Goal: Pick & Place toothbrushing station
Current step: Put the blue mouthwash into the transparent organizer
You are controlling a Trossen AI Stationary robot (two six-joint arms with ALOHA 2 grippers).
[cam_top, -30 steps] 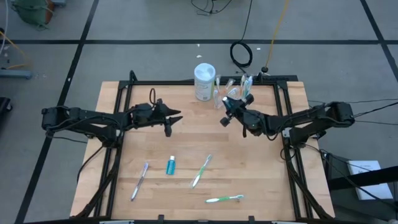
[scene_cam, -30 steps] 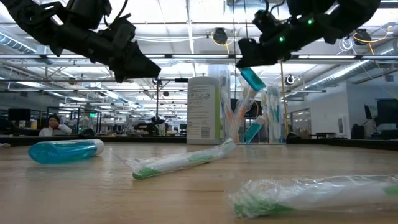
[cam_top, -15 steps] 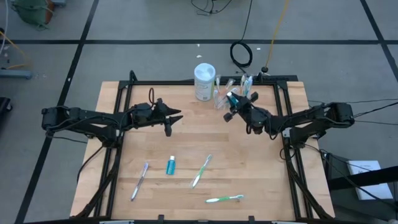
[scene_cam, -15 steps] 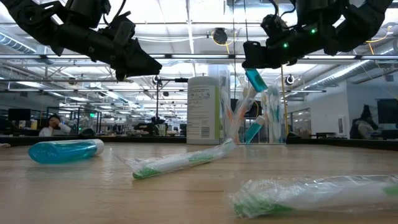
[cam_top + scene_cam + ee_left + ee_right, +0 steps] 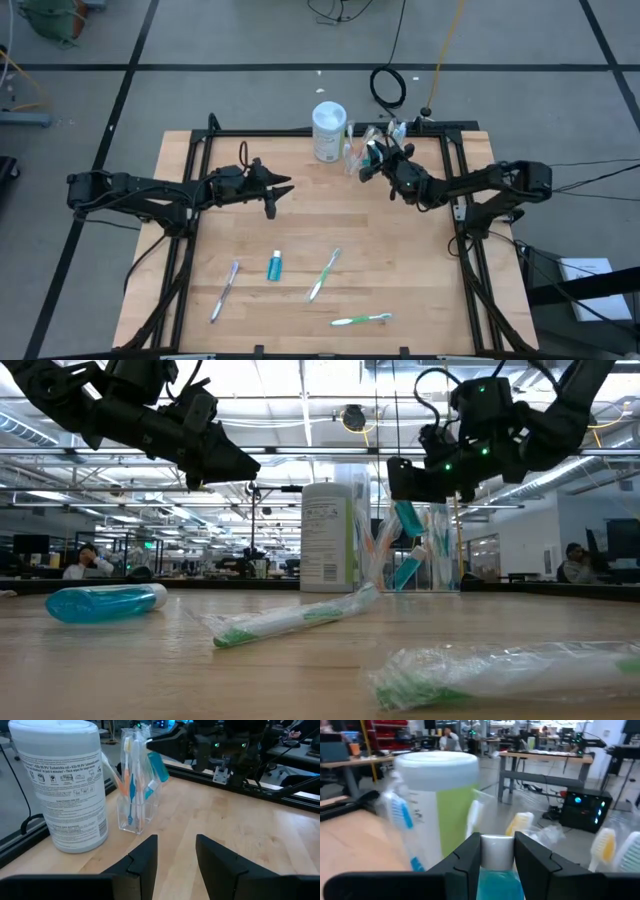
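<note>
The toothbrushing station (image 5: 354, 150), a clear holder with several toothbrushes upright in its slots, stands at the table's far edge beside a white wipes canister (image 5: 329, 130); it also shows in the left wrist view (image 5: 134, 795). My right gripper (image 5: 371, 160) hovers right at the station's top, shut on a small blue bottle (image 5: 408, 518) with a white cap. Whether the bottle touches the holder I cannot tell. My left gripper (image 5: 281, 190) waits open above the table's left centre, with nothing between its fingers (image 5: 145, 860). My right gripper pinches the bottle's white cap end (image 5: 496, 851) between its two fingers (image 5: 532, 860). The fingers come about level from the table's right side. The blue body (image 5: 157, 766) hangs tilted below them, lifted clear of the table.
On the near half of the table lie a second blue bottle (image 5: 274, 265) and three wrapped toothbrushes (image 5: 225, 290), (image 5: 323, 275), (image 5: 362, 320). A black frame rail (image 5: 455, 190) runs along the table's right side. Bare wood lies between the two arms.
My right gripper has carried the blue bottle toward the table's far edge and down, up to the station's top, rolling a little on the way. The bottle stays hanging below the fingers.
</note>
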